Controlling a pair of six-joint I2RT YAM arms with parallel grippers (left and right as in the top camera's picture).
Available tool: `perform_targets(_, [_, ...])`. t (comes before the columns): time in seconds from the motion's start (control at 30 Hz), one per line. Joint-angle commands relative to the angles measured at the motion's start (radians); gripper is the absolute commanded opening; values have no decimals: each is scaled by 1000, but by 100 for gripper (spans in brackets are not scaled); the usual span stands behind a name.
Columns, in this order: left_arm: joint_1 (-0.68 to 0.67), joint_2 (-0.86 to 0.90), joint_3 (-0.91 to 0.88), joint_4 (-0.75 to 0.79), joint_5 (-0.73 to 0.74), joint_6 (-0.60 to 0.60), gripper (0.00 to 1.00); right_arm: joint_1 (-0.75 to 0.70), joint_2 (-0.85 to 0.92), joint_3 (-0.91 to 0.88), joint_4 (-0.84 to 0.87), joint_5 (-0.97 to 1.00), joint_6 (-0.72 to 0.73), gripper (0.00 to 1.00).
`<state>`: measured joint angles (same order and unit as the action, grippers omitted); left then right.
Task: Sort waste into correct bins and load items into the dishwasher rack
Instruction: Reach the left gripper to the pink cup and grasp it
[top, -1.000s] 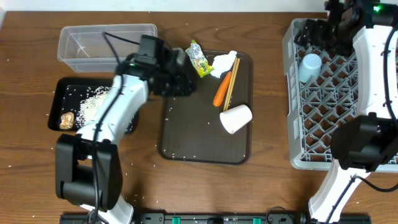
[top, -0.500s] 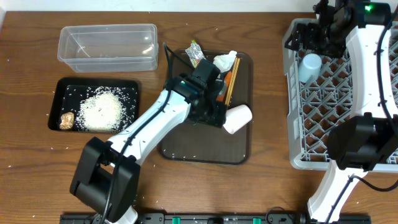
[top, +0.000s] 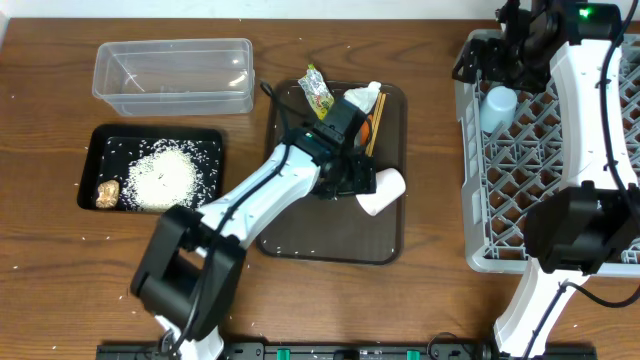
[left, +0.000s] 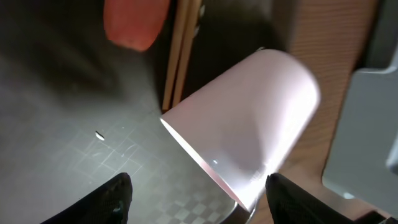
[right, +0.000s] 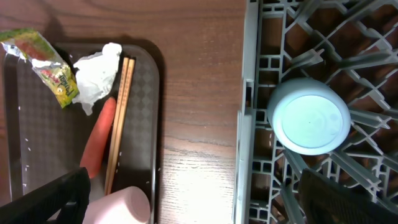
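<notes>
Swung over from the bins, the left arm now hangs above the brown serving tray. Its tool is open, both fingers still short of the pale pink cup, which lies on its side, not yet gripped.

The job looks roughly half done. The dishwasher rack holds only a small light blue cup, seemingly upside down, near the edge facing the serving tray. The right tool hovers there, spread wide and empty. The clear tub appears empty. The black tray already has the rice and the brown food lump.

Still on the serving tray are the pink cup, carrot, chopsticks, foil wrapper and tissue. Stray grains dot the surface.
</notes>
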<state>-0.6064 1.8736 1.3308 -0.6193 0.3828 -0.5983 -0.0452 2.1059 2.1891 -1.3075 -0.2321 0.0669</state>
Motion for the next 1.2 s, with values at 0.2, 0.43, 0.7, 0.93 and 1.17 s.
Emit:
perform_targets(0.2, [-2,59,-7,47,56,-89,70,9,8,6,-3,17,-20,99])
perform_targets(0.43, [-2,59,-7,116,112,-92,70,9,8,6,-2,22,-20,99])
perform_targets(0.7, [-17,118,-7,190,115,-119,70,9,8,6,-3,23,-20,99])
perform_targets(0.93, [-17,130,-7,208,115,-121,22,10,8,6,-5,26,-24,99])
perform_targets(1.17, [-17,127,-7,211,143,-121,6,10,8,6,-12,26,-24,99])
